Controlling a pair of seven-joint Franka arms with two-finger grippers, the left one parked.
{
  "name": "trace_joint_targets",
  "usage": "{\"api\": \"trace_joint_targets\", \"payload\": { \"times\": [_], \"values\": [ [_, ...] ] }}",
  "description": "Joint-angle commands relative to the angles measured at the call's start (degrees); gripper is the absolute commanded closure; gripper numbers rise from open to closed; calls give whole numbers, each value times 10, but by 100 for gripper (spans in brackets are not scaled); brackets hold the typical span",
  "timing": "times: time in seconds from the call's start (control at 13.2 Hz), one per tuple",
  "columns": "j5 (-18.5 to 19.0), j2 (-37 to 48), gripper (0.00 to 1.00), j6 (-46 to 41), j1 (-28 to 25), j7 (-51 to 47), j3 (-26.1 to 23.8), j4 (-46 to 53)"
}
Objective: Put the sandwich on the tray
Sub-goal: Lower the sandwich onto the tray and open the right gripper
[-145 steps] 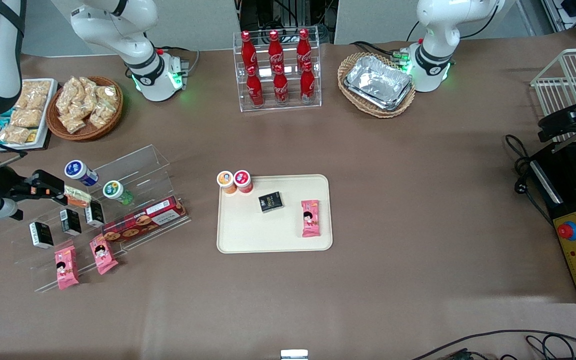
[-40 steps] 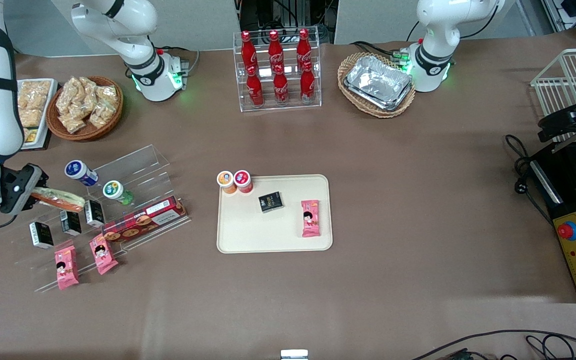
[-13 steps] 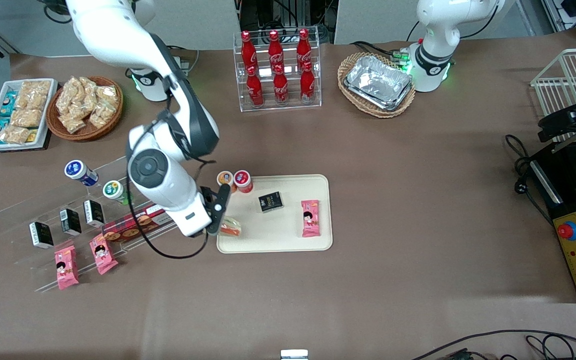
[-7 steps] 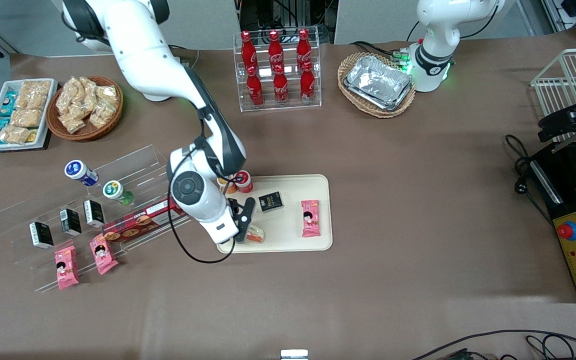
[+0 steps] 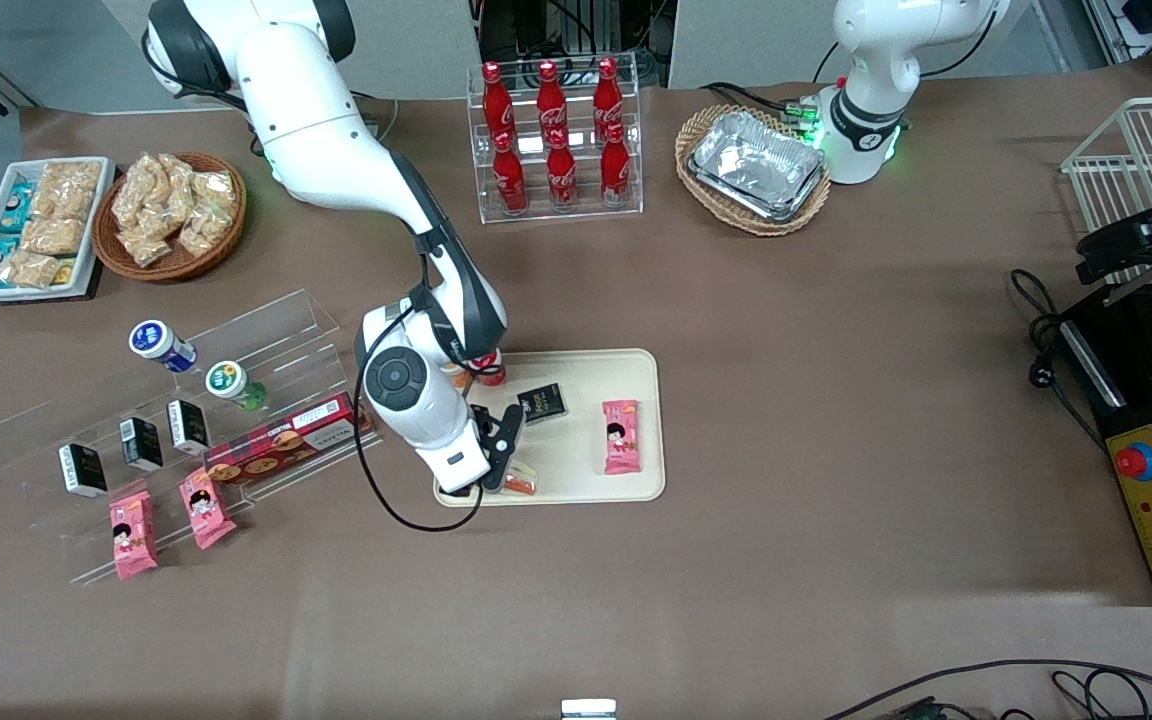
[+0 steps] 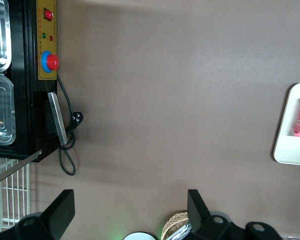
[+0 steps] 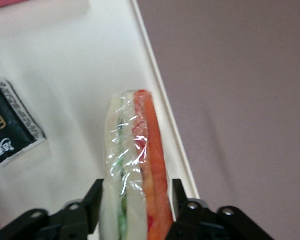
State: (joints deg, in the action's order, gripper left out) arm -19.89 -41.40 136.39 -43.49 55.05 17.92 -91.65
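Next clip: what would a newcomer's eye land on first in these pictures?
First, the white right arm's hand, opening around the clear-wrapped wedge sandwich with orange and green filling, just above the large cream-beige plastic tray, close to the rim nearest the front camera. Next, the red cola bottles in a clear acrylic rack, farther from the camera than the tray.

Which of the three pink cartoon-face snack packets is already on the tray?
The pink packet lying on the tray, toward the parked arm's end. The other two sit on the clear rack. The gripper is releasing the sandwich over the tray.
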Motion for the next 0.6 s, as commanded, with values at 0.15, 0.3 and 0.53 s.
{"api": "trace_joint_targets", "payload": {
  "times": [0.15, 0.3, 0.53],
  "values": [
    [-56, 85, 0, -63, 35, -100, 11, 11],
    [-55, 115, 0, -106, 49, -105, 27, 12],
    [-53, 163, 0, -188, 51, -118, 90, 18]
  ]
}}
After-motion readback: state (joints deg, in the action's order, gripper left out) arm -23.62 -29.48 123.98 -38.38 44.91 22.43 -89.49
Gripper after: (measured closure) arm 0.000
